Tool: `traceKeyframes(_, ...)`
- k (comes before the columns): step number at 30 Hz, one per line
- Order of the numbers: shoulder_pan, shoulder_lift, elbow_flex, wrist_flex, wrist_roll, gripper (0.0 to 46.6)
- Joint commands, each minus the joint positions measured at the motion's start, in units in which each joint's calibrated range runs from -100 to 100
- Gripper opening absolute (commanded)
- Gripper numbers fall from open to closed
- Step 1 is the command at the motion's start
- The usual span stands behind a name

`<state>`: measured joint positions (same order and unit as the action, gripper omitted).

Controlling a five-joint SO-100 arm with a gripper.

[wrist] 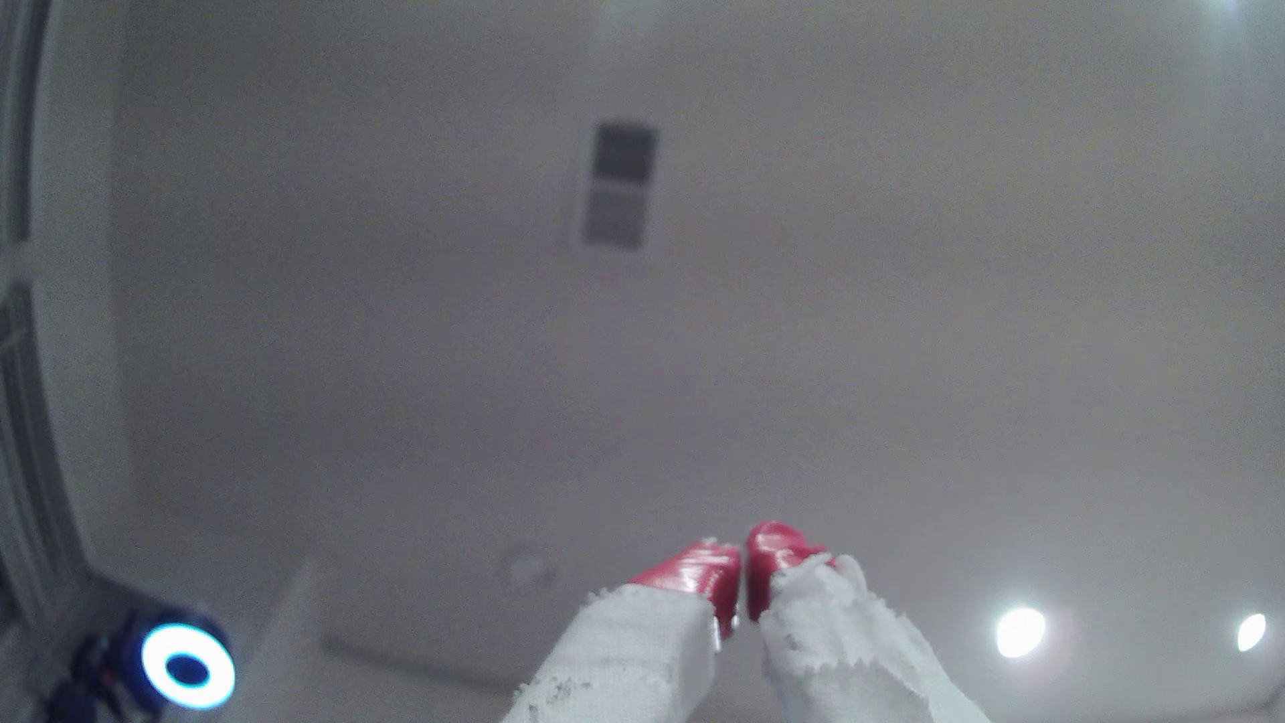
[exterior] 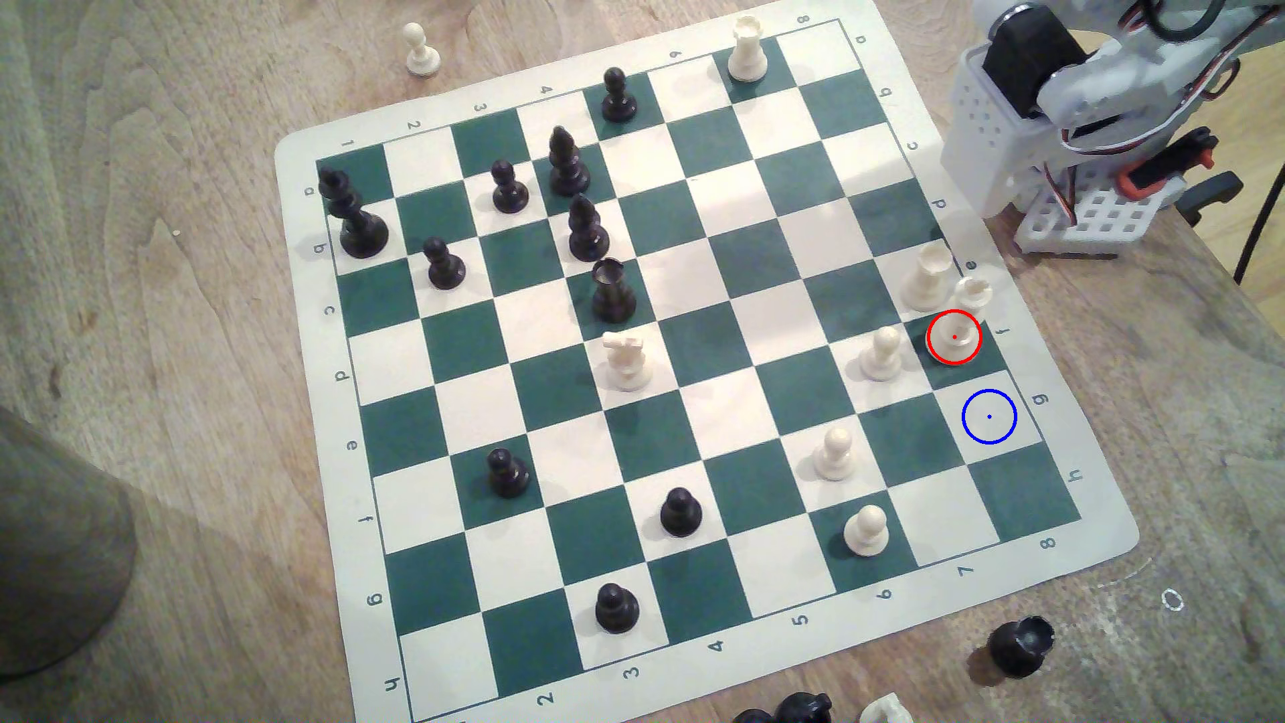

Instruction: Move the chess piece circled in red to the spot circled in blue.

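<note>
The wrist view has the hand (wrist: 742, 570) nearest — red-tipped fingers (wrist: 695, 566) pressed together, empty, a pale ceiling beyond. The exterior view has the board: the chess piece circled in red (exterior: 963, 316) stands on a green edge square, just beside the spot circled in blue (exterior: 989, 416).

1. We see a chessboard (exterior: 695, 361) of dark green and cream-white squares, with a cream border and dark printed letters and numbers.
2. The chess piece circled in red (exterior: 963, 313) is cream-white; its base sits on a green square at the board's edge, inside a thin red ring with a red dot.
3. The spot circled in blue (exterior: 989, 416) is a cream square of the board, marked by a thin blue ring and blue dot.
4. The other pieces on the board are black or cream.
5. Our gripper (wrist: 742, 580) has glossy red fingertips (wrist: 695, 570) on white fingers.
6. The table (exterior: 174, 292) around the board is pale wood grain.
</note>
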<state>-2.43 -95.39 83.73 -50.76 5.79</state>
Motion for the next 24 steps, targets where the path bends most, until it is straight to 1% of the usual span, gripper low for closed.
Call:
traceKeyframes(1,0.4,-0.4,-8.0,15.3,-0.1,0.2)
traceKeyframes(3,1.2,-0.4,-11.8,23.9,-0.2,0.2)
traceKeyframes(4,2.3,-0.4,-15.5,31.3,-0.3,0.8)
traceKeyframes(7,4.7,-0.4,-16.9,40.4,-0.5,0.2)
traceKeyframes(8,5.1,-0.4,-19.6,50.5,-0.5,0.2)
traceKeyframes(10,6.4,-0.4,-23.7,61.6,-0.5,0.2)
traceKeyframes(12,5.8,0.7,-29.3,75.7,-0.9,0.2)
traceKeyframes(15,5.5,-0.1,-29.0,85.0,-1.2,0.2)
traceKeyframes(16,5.5,-0.3,-28.8,88.2,-1.6,0.2)
traceKeyframes(17,5.5,0.3,-27.9,92.5,-2.8,0.2)
traceKeyframes(20,4.9,2.8,-25.5,93.7,-3.5,0.2)
traceKeyframes(21,4.3,4.5,-25.7,94.2,-4.0,0.2)
traceKeyframes(22,2.8,8.1,-27.6,96.6,-5.2,0.2)
traceKeyframes(24,0.6,11.3,-30.4,101.0,-6.6,0.2)
